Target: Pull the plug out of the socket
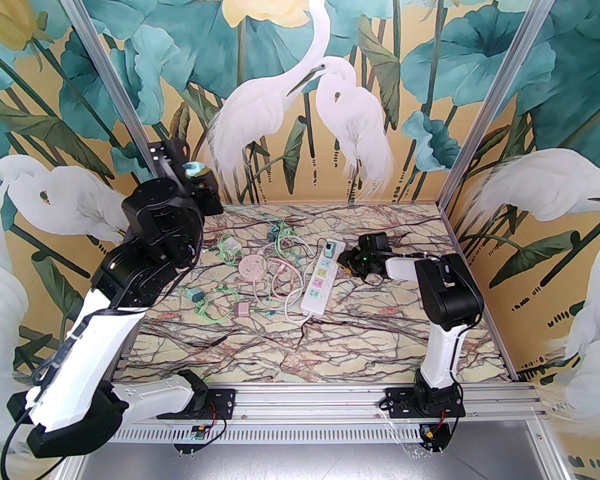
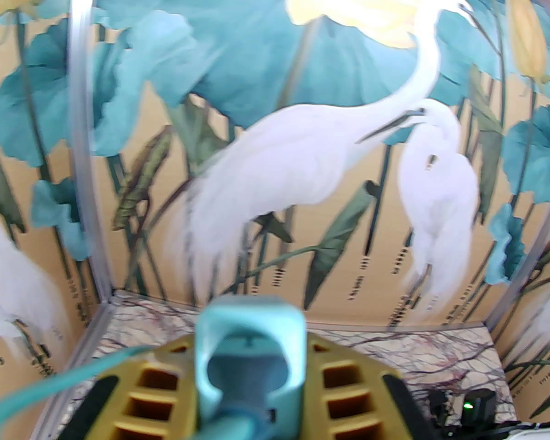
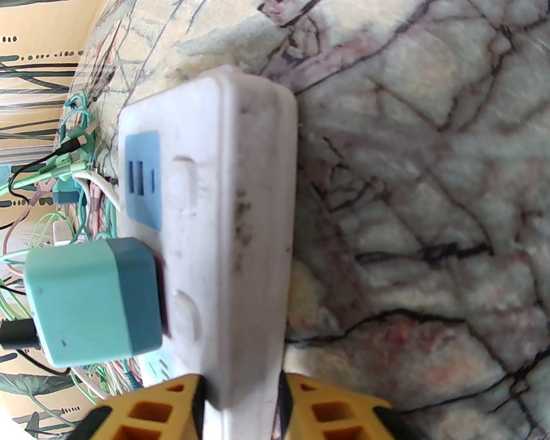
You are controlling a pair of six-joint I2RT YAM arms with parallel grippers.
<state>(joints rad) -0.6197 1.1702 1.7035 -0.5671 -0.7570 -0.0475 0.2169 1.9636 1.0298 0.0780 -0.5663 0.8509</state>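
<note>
My left gripper (image 1: 196,169) is raised high at the back left, well above the table. It is shut on a light teal plug (image 2: 250,337), which sits between the yellow fingers (image 2: 151,392) with its teal cable trailing off to the left. The white socket strip (image 1: 320,278) lies on the marble table, right of centre. My right gripper (image 3: 240,392) is shut on the strip's side edge near its far end. A second teal adapter (image 3: 91,300) with a black cable is still plugged into the strip beside a blue USB panel (image 3: 142,179).
Left of the strip lies a tangle of cables with a round pink socket (image 1: 252,269), a green charger (image 1: 196,295), a pink charger (image 1: 242,310) and a teal one (image 1: 271,232). Painted walls close in the back and sides. Bare marble runs along the near edge.
</note>
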